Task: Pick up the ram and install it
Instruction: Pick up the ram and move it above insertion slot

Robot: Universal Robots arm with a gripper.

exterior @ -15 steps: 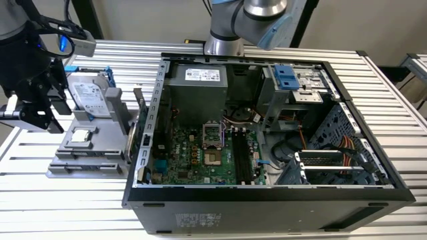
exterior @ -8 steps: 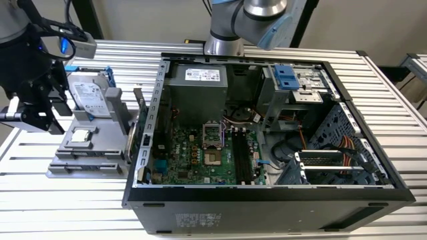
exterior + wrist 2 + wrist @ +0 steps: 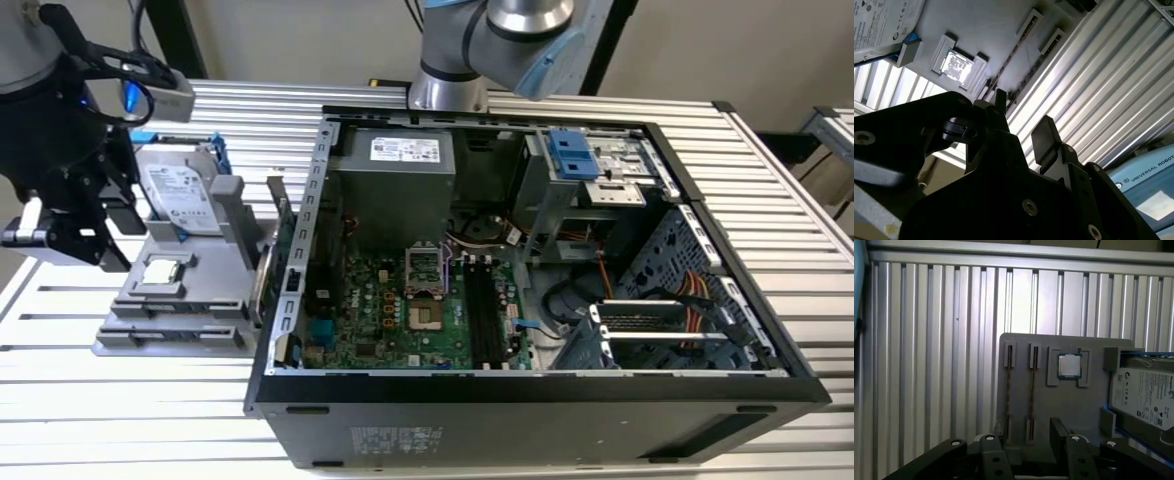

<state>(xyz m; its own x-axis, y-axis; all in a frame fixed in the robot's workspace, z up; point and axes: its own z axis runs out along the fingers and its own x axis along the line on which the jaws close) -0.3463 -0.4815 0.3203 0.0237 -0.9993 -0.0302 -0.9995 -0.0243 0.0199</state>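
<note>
Since the ram (image 3: 1031,390) sits in its holder: no pick-up has been made, so I'd judge both the lift and the install are left to do.
Computer case (image 3: 534,410): nearest to me, side panel off, lying on the ribbed table (image 3: 134,420).
Memory slots (image 3: 483,320): long black ones on the motherboard (image 3: 387,320), looking bare (hard to swear to from here).
Grey holder (image 3: 140,300): left of the case. The ram stands edge-on in a groove at its near end, with a second stick (image 3: 1008,390) in the groove beside it.
Gripper (image 3: 1023,432): hanging above the holder, fingers apart with nothing between them, clear of the ram.
Processor chip (image 3: 163,268): seated mid-holder, beyond the ram.
Hard drive (image 3: 178,190): propped at the holder's far end.
</note>
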